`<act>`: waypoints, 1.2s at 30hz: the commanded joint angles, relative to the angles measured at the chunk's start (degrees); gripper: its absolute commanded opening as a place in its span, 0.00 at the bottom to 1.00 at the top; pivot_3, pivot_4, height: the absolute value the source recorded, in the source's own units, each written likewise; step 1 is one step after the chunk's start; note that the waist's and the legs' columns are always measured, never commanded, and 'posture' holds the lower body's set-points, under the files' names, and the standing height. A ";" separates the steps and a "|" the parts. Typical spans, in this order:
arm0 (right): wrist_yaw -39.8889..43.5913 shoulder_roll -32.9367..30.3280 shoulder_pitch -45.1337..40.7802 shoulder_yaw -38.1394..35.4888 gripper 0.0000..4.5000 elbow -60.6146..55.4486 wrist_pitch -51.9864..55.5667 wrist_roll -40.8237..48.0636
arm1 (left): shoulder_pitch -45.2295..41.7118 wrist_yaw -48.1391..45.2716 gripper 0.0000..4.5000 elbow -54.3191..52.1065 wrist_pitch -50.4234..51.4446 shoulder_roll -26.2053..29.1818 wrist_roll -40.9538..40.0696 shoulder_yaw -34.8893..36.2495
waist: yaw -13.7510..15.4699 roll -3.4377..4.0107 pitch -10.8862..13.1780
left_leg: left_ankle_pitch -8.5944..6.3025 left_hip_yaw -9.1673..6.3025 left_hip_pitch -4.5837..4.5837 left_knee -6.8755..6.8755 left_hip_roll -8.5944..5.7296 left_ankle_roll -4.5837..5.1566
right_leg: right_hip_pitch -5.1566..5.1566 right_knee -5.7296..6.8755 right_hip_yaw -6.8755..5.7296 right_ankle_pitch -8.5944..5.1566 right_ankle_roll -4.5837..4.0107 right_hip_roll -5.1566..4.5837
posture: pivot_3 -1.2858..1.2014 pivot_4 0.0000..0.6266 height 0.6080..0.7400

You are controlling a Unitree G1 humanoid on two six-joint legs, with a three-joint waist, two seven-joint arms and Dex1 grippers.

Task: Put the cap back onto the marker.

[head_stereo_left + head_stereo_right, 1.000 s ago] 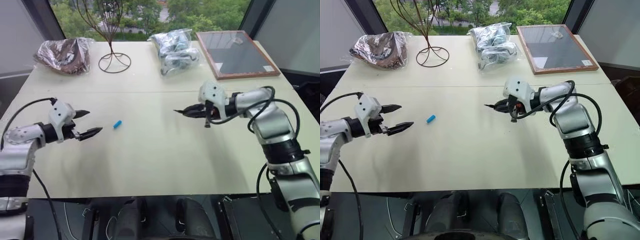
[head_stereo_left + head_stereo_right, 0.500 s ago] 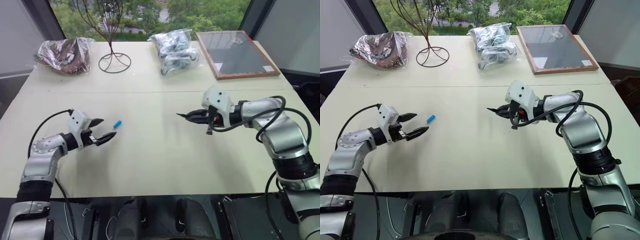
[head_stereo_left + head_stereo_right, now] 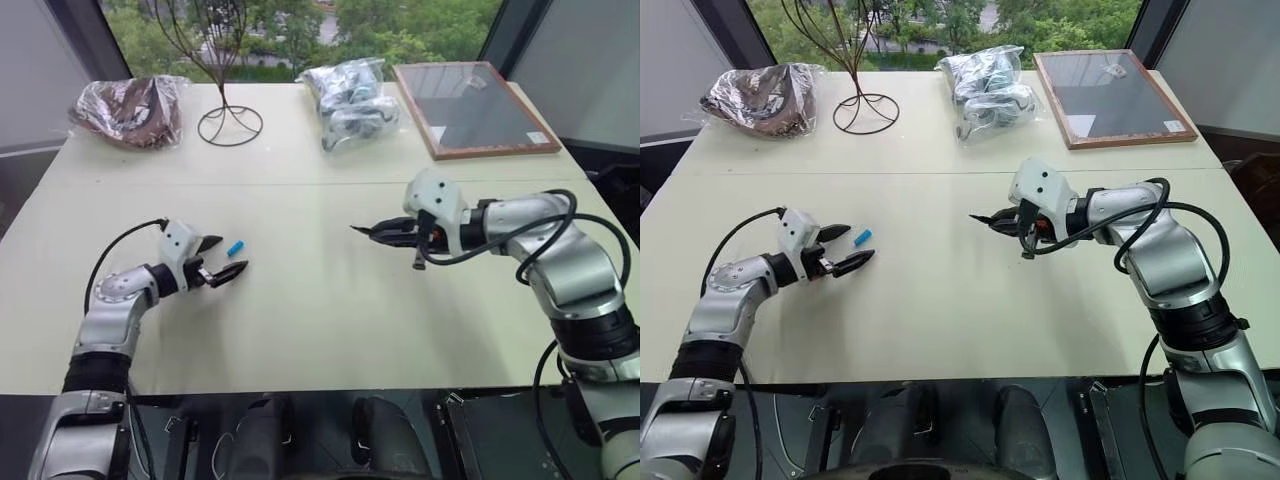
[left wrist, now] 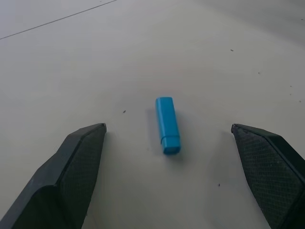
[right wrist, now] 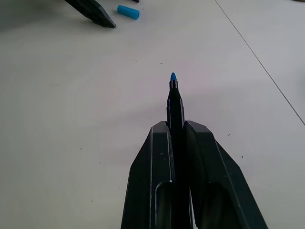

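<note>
Two jobs are split between the arms, and that explains how things sit. The right gripper has its fingers closed tight on the marker, which juts out ahead of them with its blue tip bare and raised off the desk; held like this, the open end is ready to take the cap. The cap lies flat on the desk, free of any grip, well apart from the marker tip. The left gripper is low over the desk with its fingers spread wide, empty, touching nothing. The cap lies between them, just ahead of their tips, pointing roughly along them. Judging by that straddle, the pickup looks nearly lined up, with closing on the cap the likely next step.
</note>
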 commanded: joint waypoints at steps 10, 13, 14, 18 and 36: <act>-1.14 -1.09 0.02 -1.04 0.00 -2.63 -0.52 1.10 | -1.16 -0.36 0.35 2.99 -2.50 -0.80 1.45 -1.05 | 0.08 0.00 -0.01 | -0.02 -0.04 0.00 0.02 -0.01 0.03 | 0.03 0.00 -0.01 0.00 0.00 -0.02 | 0.52 0.24 1.00; -1.25 -1.18 0.01 -1.05 0.00 -2.55 -0.48 1.27 | -1.09 -0.33 0.01 3.06 -2.62 -0.80 1.52 -1.02 | 0.02 0.00 -0.01 | -0.02 -0.03 0.00 0.02 -0.01 0.03 | 0.03 0.00 -0.02 0.00 0.00 -0.02 | 0.52 0.24 1.00; -1.29 -1.17 0.03 -1.05 0.00 -2.53 -0.45 1.34 | -1.05 -0.27 0.01 3.06 -2.64 -0.82 1.53 -0.99 | 0.02 0.00 -0.01 | -0.02 -0.04 0.00 0.02 -0.01 0.03 | 0.03 0.00 -0.02 0.00 0.00 -0.02 | 0.52 0.24 1.00; -1.44 -1.19 0.20 -0.92 0.00 -2.02 -0.73 1.37 | -0.82 -0.14 0.01 2.90 -2.67 -0.76 1.56 -0.95 | 0.02 0.00 -0.01 | -0.02 -0.04 0.00 0.02 -0.01 0.03 | 0.03 0.00 -0.02 0.00 0.00 -0.02 | 0.52 0.24 1.00; 11.46 -5.12 -12.21 4.65 0.00 18.34 -22.13 -4.96 | -21.17 -20.82 0.01 -6.40 -1.20 7.72 -0.43 -7.65 | -0.17 -0.04 0.03 | 0.15 0.04 -0.23 0.08 -0.08 -0.23 | -0.12 -0.01 -0.11 -0.01 0.02 0.00 | 0.52 0.24 1.00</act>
